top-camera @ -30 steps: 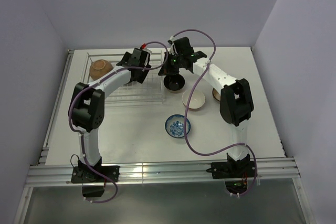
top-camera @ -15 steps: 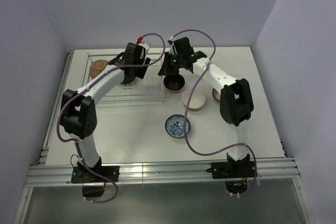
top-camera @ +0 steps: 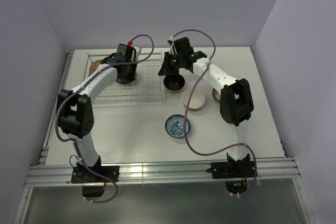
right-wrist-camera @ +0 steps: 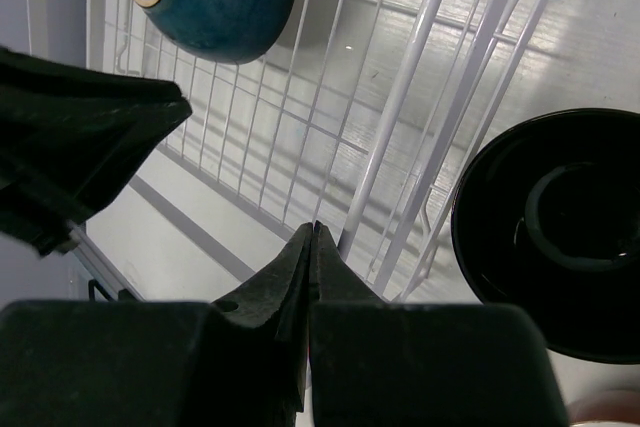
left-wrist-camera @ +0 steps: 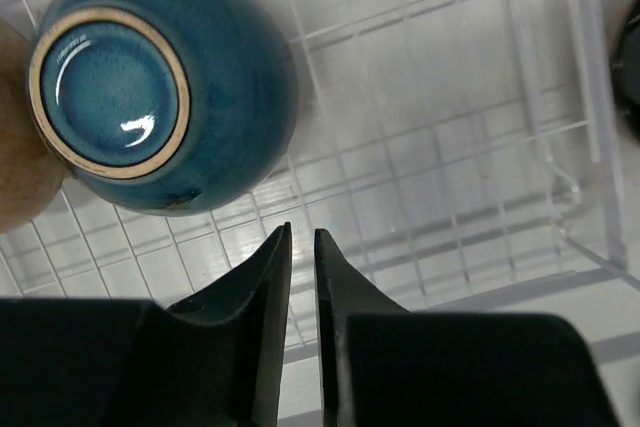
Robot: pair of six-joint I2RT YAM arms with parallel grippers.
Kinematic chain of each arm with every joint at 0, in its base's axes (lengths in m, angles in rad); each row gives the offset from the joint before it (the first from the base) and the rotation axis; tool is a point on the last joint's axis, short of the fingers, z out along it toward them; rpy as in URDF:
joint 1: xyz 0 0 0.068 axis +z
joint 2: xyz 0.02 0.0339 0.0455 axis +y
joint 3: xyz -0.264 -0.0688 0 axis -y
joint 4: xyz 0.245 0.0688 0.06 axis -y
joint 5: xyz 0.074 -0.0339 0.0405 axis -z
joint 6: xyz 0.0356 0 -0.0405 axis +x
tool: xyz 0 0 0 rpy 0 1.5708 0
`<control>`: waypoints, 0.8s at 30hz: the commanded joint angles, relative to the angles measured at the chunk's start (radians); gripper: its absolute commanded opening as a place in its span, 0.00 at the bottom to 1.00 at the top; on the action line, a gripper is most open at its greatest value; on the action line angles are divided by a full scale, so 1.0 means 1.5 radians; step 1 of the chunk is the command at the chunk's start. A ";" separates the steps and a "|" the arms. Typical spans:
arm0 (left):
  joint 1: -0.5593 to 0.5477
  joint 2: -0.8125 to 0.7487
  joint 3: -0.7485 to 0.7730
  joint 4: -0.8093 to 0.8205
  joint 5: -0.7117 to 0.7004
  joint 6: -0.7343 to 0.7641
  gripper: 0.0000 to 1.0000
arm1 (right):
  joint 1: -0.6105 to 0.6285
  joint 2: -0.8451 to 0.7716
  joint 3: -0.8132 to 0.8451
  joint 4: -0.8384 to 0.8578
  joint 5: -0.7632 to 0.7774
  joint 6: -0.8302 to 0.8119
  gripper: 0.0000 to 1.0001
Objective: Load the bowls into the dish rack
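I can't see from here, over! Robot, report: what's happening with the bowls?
Left gripper open a slit, empty, over rack. Right gripper shut, empty. Blue bowl and tan bowl in rack; black bowl outside, beside it. Nothing in the way.

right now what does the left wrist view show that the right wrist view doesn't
Only left wrist: the full foot ring of the blue bowl, and the left gripper, a slim gap between its fingers. Only right wrist: the inside of the black bowl, outside the dish rack, and the shut right gripper. Both: the blue bowl upturned in the rack.
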 commanded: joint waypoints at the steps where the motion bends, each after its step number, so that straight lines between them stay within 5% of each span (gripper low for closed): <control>1: 0.012 0.027 0.010 -0.020 0.001 -0.011 0.20 | -0.006 0.008 -0.008 -0.003 0.009 -0.013 0.00; 11: 0.016 0.107 0.079 0.013 -0.091 0.031 0.17 | -0.005 0.014 -0.015 -0.007 0.013 -0.023 0.00; 24: 0.027 0.127 0.108 0.026 -0.096 0.030 0.24 | -0.006 0.004 -0.033 -0.002 0.004 -0.032 0.00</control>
